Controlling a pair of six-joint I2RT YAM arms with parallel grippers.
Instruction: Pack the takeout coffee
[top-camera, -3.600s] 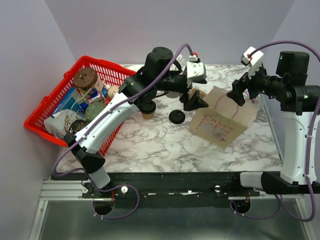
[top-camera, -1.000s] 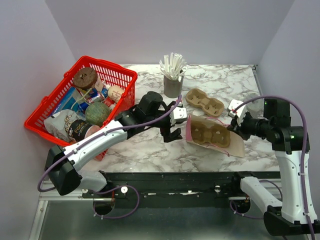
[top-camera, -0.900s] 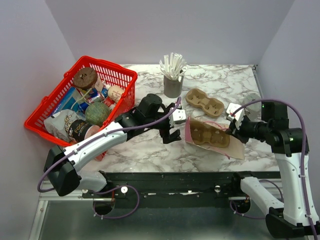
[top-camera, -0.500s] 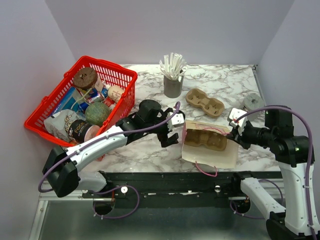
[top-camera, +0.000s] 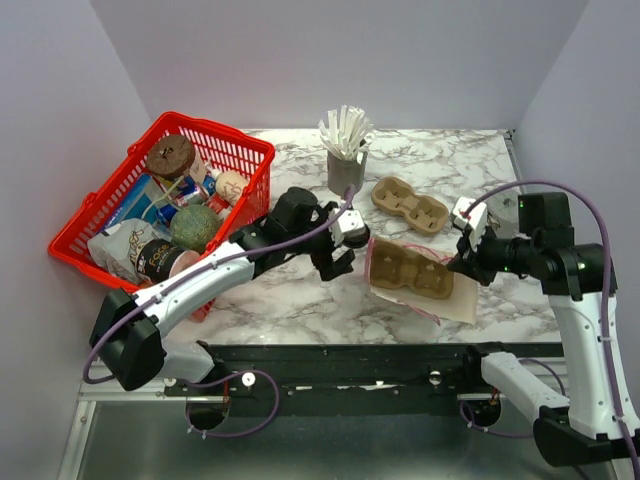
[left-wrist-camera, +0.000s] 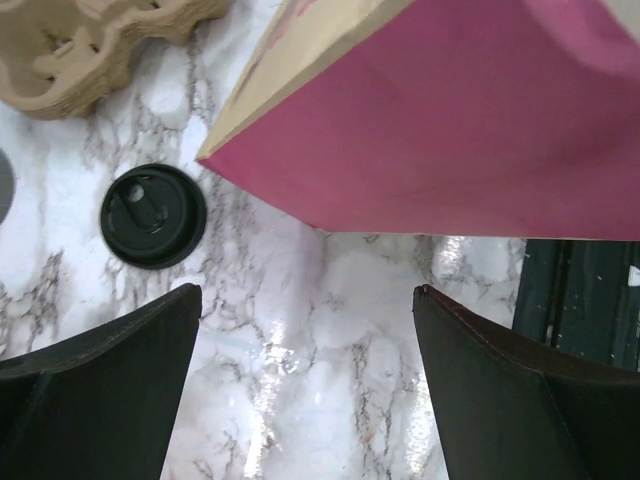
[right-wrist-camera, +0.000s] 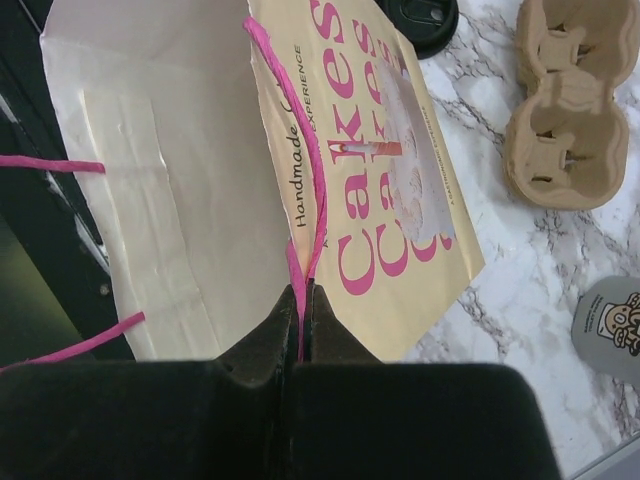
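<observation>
Tabletop (top-camera: 292, 298) bears lid (left-wrist-camera: 152, 215); right gripper (right-wrist-camera: 300, 302) seemingly pinches handle (right-wrist-camera: 319, 200).

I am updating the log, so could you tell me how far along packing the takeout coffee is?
Early. Done: a cardboard cup carrier is in the bag; the black lid lies loose on the table beside the paper bag, and the cup is not in view. In hand: the right gripper pinches the bag at its pink handle; the left gripper hovers open, empty. Left: lidding and bagging the cup.
</observation>
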